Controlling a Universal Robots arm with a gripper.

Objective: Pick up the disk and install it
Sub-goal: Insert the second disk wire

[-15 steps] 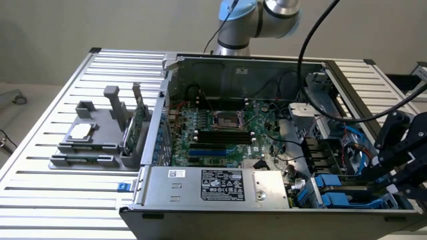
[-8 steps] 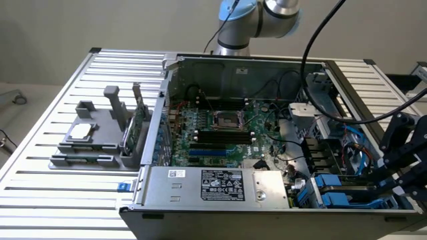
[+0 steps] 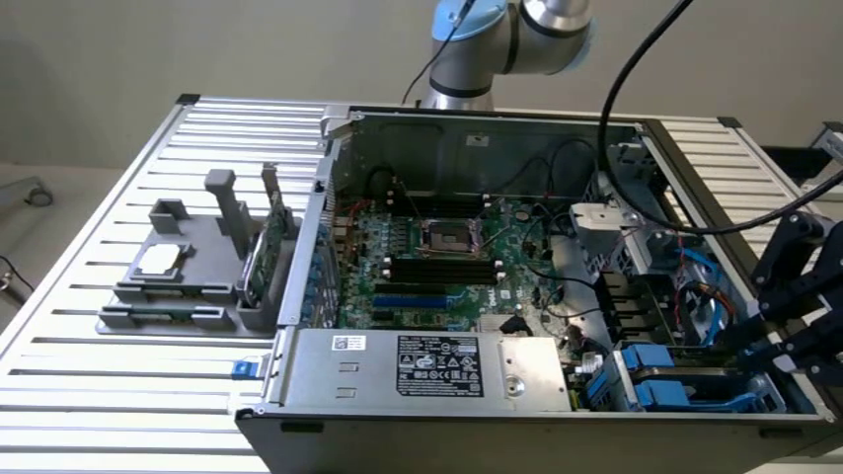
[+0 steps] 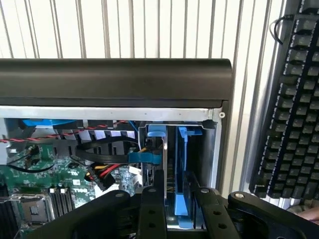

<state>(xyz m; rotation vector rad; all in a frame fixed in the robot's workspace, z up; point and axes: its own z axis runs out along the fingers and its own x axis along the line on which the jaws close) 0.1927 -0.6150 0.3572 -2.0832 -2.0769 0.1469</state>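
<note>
Disk point(image 4: 169, 169) on edge in the drive bay of the open computer case point(image 3: 395, 434).

Stood upright below the 2 black fingers point(image 4: 152, 209) of the gripper point(image 4: 174, 211), part open and holding nothing. Sat in the bay at the case's front corner, on the exterior view's right, beside more blue carriers point(image 3: 652, 380). Lay near the green motherboard point(image 3: 435, 267) with red and black cables point(image 4: 107, 172). Rested on the slatted metal table point(image 3: 118, 385), with a black keyboard point(image 4: 289, 109) just beside the case.
</note>
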